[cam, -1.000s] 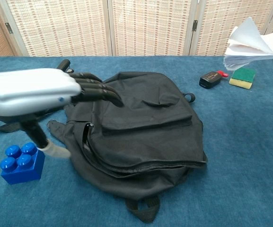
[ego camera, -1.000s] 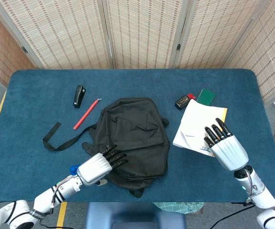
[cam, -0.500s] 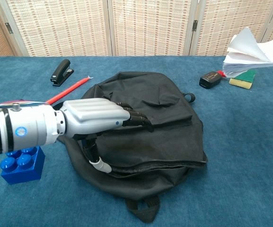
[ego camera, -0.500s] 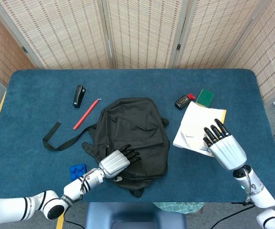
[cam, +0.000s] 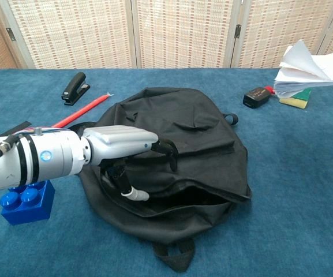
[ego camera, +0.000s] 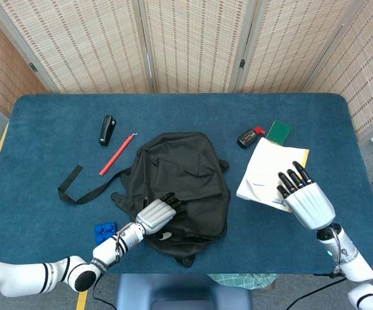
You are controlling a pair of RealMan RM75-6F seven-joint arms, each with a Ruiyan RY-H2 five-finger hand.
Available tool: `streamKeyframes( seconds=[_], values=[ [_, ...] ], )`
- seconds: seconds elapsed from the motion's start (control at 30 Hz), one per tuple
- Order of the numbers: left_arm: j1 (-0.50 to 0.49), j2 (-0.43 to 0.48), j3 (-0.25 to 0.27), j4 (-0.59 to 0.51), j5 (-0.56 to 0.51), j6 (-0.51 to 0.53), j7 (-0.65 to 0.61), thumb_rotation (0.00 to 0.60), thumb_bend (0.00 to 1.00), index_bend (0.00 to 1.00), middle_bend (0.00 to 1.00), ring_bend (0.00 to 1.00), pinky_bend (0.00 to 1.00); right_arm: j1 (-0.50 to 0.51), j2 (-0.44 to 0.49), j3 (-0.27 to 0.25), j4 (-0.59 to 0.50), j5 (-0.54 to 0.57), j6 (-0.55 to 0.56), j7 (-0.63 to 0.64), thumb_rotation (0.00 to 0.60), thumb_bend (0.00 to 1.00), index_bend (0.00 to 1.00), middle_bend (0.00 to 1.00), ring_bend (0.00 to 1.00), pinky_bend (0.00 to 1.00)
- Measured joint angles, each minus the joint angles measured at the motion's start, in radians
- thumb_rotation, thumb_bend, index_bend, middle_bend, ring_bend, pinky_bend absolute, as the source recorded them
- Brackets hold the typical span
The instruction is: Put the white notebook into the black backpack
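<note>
The left hand (cam: 123, 144) lies on the black backpack (ego camera: 183, 184), its fingers curled over the front flap and lifting it, so a dark gap shows along the zip edge in the chest view; how firmly they clamp the cloth I cannot tell, since the fingertips are hidden in the folds. From above the same opening is hard to make out, black on black.

At about three o'clock from the backpack, well apart from it, the right hand (ego camera: 302, 194) holds the white notebook (ego camera: 267, 173), fingers spread over its near corner and the thumb hidden beneath. The chest view cuts that hand off entirely and shows only the notebook's pages fanned open, raised off the table (ego camera: 44, 129).

Close beside the left forearm sits a blue brick (cam: 26, 199).
</note>
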Motion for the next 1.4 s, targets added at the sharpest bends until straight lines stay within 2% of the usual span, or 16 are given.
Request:
streamKeyframes(
  seconds=[0.1, 0.27, 0.33, 0.5, 0.63, 0.83, 1.07, 1.23, 1.4],
  values=[
    [0.004, -0.012, -0.002, 0.018, 0.006, 0.018, -0.046, 0.600, 0.41, 0.43, 0.22, 0.22, 0.01, -0.002, -0.002, 0.001, 0.004, 0.000, 0.001, 0.005, 0.600, 0.37, 0.76, 0.45, 0.39, 0.27],
    [0.018, -0.049, -0.004, 0.056, 0.040, 0.081, -0.107, 0.600, 0.45, 0.59, 0.31, 0.30, 0.06, -0.003, -0.003, 0.001, 0.005, -0.010, 0.009, 0.015, 0.600, 0.37, 0.76, 0.45, 0.39, 0.27],
    [0.027, -0.067, -0.005, 0.072, 0.057, 0.114, -0.135, 0.600, 0.46, 0.63, 0.33, 0.32, 0.07, -0.002, -0.002, -0.001, 0.002, -0.020, 0.016, 0.022, 0.600, 0.37, 0.76, 0.45, 0.39, 0.27],
    [0.044, -0.088, -0.023, 0.098, 0.089, 0.184, -0.198, 0.600, 0.47, 0.64, 0.35, 0.34, 0.08, -0.004, 0.005, -0.011, -0.018, -0.068, 0.063, 0.047, 0.600, 0.37, 0.76, 0.45, 0.40, 0.27],
    [0.039, -0.075, -0.057, 0.095, 0.081, 0.188, -0.223, 0.600, 0.47, 0.63, 0.35, 0.34, 0.08, -0.010, 0.014, -0.023, -0.052, -0.119, 0.115, 0.072, 0.600, 0.37, 0.76, 0.45, 0.40, 0.28],
    [-0.002, -0.031, -0.128, 0.072, 0.000, 0.153, -0.218, 0.600, 0.47, 0.59, 0.35, 0.33, 0.08, -0.019, 0.033, -0.048, -0.109, -0.218, 0.184, 0.098, 0.600, 0.37, 0.76, 0.45, 0.41, 0.29],
    [-0.066, -0.008, -0.200, 0.081, -0.151, 0.131, -0.136, 0.600, 0.47, 0.58, 0.35, 0.33, 0.07, -0.030, 0.047, -0.086, -0.157, -0.316, 0.225, 0.141, 0.600, 0.37, 0.76, 0.45, 0.41, 0.30],
    [-0.124, 0.000, -0.241, 0.111, -0.296, 0.115, -0.073, 0.600, 0.47, 0.58, 0.35, 0.33, 0.07, -0.031, 0.038, -0.116, -0.166, -0.359, 0.212, 0.169, 0.600, 0.37, 0.76, 0.46, 0.41, 0.31],
    [-0.184, 0.003, -0.261, 0.153, -0.444, 0.100, -0.013, 0.600, 0.47, 0.58, 0.35, 0.33, 0.07, -0.016, 0.014, -0.136, -0.165, -0.381, 0.154, 0.194, 0.600, 0.37, 0.76, 0.46, 0.41, 0.31]
  ],
)
